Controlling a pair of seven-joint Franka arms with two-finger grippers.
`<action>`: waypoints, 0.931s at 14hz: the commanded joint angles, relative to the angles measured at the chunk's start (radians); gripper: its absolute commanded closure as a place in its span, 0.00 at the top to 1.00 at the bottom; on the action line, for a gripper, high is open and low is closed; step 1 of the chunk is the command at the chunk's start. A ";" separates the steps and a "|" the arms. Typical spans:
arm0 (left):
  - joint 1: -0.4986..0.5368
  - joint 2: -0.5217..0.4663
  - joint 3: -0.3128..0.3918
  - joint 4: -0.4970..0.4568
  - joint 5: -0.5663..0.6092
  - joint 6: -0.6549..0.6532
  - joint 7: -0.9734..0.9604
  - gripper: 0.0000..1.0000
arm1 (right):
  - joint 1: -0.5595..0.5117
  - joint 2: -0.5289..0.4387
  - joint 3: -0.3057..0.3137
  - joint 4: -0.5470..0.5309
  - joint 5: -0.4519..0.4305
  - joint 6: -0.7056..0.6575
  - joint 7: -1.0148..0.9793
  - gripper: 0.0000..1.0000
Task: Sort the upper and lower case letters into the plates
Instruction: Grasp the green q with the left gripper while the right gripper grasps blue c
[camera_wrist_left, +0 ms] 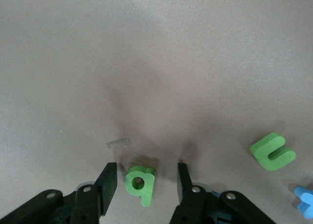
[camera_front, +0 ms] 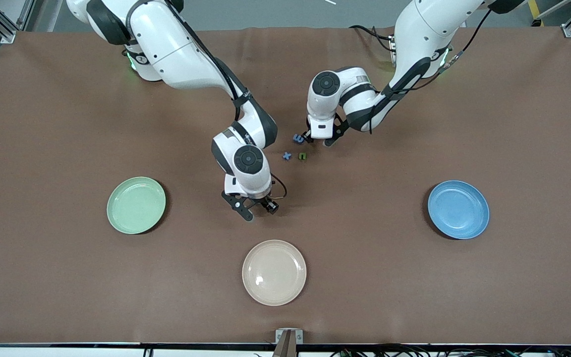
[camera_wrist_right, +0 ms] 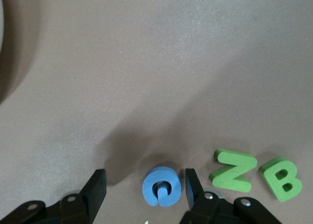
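Observation:
My left gripper (camera_front: 319, 142) is down at the table's middle, open, with a green lowercase q (camera_wrist_left: 139, 182) lying flat between its fingers (camera_wrist_left: 108, 180) and touching neither. A green u-shaped letter (camera_wrist_left: 273, 151) and a blue x (camera_front: 287, 155) lie beside it, and another blue letter (camera_front: 298, 139) sits by one finger. My right gripper (camera_front: 258, 210) is open and low over a blue G (camera_wrist_right: 162, 186), one finger (camera_wrist_right: 191, 185) close against it. A green Z (camera_wrist_right: 234, 170) and a green B (camera_wrist_right: 281, 178) lie beside the G. The mint green plate (camera_front: 136, 205) and the sky blue plate (camera_front: 458, 209) hold nothing.
A cream-beige plate (camera_front: 274, 272) sits nearest the front camera, in the middle, with nothing in it. In the front view the right arm's hand hides the G, Z and B. Brown cloth (camera_front: 414, 124) covers the whole table.

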 commanded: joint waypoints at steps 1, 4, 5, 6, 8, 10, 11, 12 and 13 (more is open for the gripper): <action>-0.007 0.010 -0.001 0.011 0.029 0.007 -0.026 0.64 | 0.009 -0.002 -0.005 -0.010 -0.029 0.000 0.018 0.72; -0.024 0.010 -0.001 0.010 0.029 0.005 -0.026 0.64 | 0.012 0.000 -0.004 -0.010 -0.025 0.006 0.024 0.61; -0.026 0.010 -0.001 0.010 0.029 0.005 -0.028 0.64 | 0.014 0.000 -0.004 -0.015 -0.025 0.011 0.034 0.57; -0.024 0.010 -0.001 0.010 0.029 0.005 -0.026 0.62 | 0.015 0.000 -0.004 -0.016 -0.025 0.011 0.050 0.54; -0.026 0.010 -0.001 0.008 0.030 0.005 -0.028 0.58 | 0.020 0.000 -0.004 -0.020 -0.025 0.005 0.055 0.45; -0.026 0.012 -0.001 0.008 0.030 0.005 -0.026 0.57 | 0.018 -0.003 -0.002 -0.020 -0.025 -0.002 0.055 0.21; -0.026 0.012 -0.001 0.008 0.030 0.005 -0.028 0.57 | 0.009 -0.008 -0.002 -0.020 -0.024 -0.003 0.055 0.08; -0.029 0.012 -0.001 0.008 0.030 0.005 -0.028 0.55 | 0.005 -0.013 -0.002 -0.020 -0.024 -0.006 0.050 0.02; -0.036 0.013 -0.001 0.008 0.029 0.005 -0.028 0.53 | -0.004 -0.025 -0.002 -0.024 -0.024 -0.024 0.042 0.00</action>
